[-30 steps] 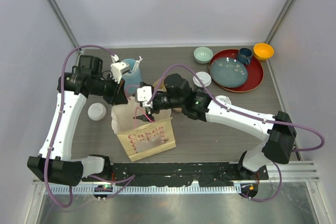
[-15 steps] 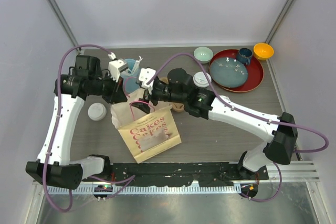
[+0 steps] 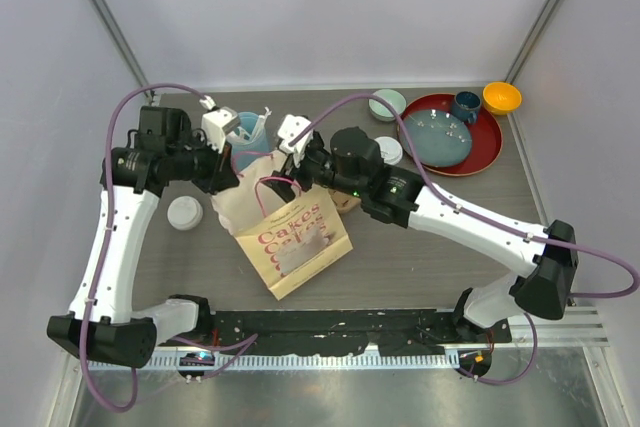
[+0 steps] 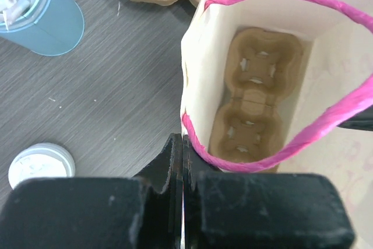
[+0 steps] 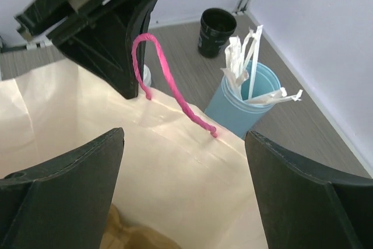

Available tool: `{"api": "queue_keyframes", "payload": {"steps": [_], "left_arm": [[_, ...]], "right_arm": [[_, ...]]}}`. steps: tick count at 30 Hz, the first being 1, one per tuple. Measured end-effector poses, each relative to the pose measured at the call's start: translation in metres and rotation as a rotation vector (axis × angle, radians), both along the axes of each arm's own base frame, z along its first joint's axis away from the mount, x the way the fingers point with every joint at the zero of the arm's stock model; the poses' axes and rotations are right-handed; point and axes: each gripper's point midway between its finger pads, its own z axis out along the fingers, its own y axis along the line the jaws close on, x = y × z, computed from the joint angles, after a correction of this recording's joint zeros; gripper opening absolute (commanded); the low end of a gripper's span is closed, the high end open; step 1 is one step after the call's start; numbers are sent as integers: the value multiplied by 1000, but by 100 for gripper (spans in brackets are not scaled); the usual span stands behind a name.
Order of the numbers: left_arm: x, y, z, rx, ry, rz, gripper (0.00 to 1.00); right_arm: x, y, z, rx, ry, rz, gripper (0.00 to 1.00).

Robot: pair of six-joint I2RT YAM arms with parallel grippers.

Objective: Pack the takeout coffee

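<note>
Carrier seated in bag; my left claw pinches the rim, right claw spread above; left-of-frame coffee cup not yet packed

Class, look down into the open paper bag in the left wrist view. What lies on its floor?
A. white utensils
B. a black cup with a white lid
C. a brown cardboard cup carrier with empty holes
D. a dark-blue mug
C: the view down into the paper bag shows a brown moulded cup carrier lying flat on its floor, with its holes empty.
</note>
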Motion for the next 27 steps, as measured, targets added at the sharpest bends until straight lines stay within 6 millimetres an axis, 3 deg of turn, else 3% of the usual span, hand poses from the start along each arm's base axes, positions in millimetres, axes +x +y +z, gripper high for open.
{"api": "queue_keyframes", "payload": {"steps": [9, 23, 27], "left_arm": [[-7, -7, -10, -30, 38, -29, 0], [-10, -14, -8, -46, 31, -82, 0], [-11, -14, -8, -45, 31, -94, 0]], "right_arm": [[15, 15, -73, -171, 20, 0, 90], [39, -4, -82, -310, -119, -101, 89], [46, -10, -75, -309, -142, -149, 89]]}}
